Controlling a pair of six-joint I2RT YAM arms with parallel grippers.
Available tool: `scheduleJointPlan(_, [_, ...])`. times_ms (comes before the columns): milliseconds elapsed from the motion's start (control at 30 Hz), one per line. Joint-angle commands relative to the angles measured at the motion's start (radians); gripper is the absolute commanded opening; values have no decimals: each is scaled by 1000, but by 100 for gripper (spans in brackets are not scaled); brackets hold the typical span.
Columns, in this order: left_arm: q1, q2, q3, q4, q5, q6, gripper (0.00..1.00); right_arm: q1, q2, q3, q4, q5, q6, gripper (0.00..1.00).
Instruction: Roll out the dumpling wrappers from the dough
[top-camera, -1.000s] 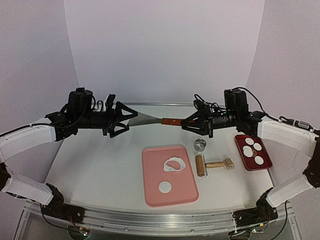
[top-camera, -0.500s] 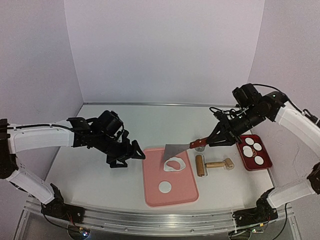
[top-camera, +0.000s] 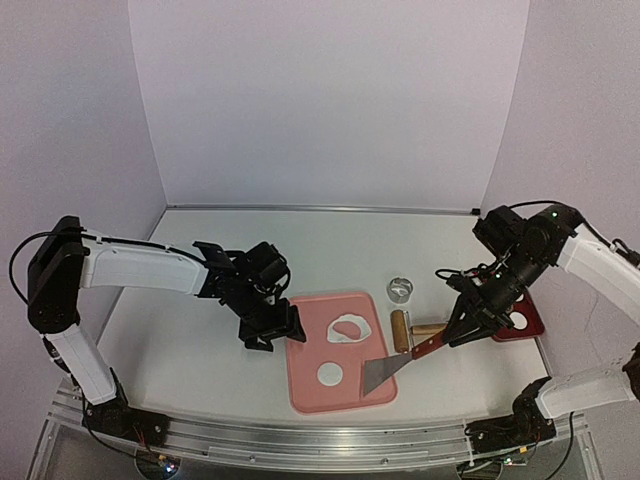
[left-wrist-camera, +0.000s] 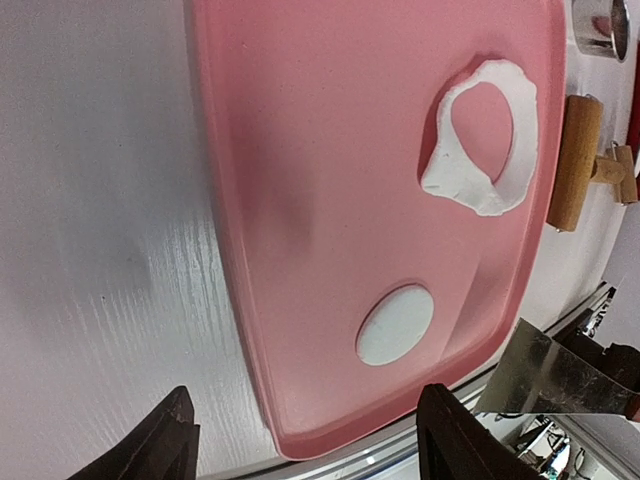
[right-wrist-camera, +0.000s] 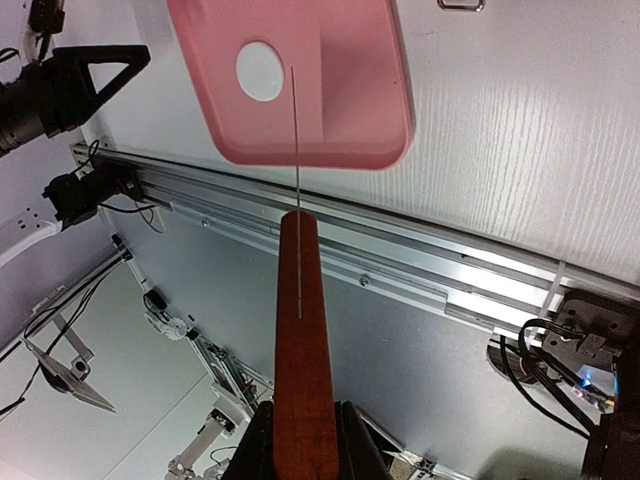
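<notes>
A white desk (top-camera: 190, 350) is seen from above, with two black-and-white robot arms reaching in from either side. A pink plastic board (top-camera: 310, 340), rectangular with rounded corners, is laid towards the desk's near edge, about midway along it.

A thin, ragged-edged white sheet of dough (top-camera: 349, 328), pierced by a round hole, is found towards the board's far right corner. One thin, neatly round white dumpling wrapper (top-camera: 330, 375) is placed on the board's near half, apart from the dough.

The left gripper (top-camera: 275, 333) is held just beside the board's left edge with its black fingers (left-wrist-camera: 165, 445) spread wide. Whether the board is touched cannot be told.

The right gripper (top-camera: 455, 332) is clamped onto the reddish-brown handle of a flat metal scraper (top-camera: 385, 371). The scraper's blade is tilted down over the board's near right corner; contact with the board cannot be made out.

A short wooden rolling pin (top-camera: 402, 331) is laid on the desk just beside the board's right edge. A small round metal ring cutter (top-camera: 400, 290) is set just beyond it, towards the far edge. A dark red tray (top-camera: 533, 318) is placed near the desk's right edge and is partly hidden behind the right gripper.
</notes>
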Motion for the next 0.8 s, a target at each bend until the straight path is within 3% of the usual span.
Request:
scheduleJointPlan(0, [-5, 62, 85, -70, -36, 71, 68, -4, -12, -64, 89, -30, -22, 0])
scheduleJointPlan(367, [1, 150, 98, -71, -27, 105, 53, -18, -39, -240, 338, -31, -2, 0])
scheduleJointPlan(767, [9, 240, 82, -89, -65, 143, 23, -61, 3, -372, 393, 23, -13, 0])
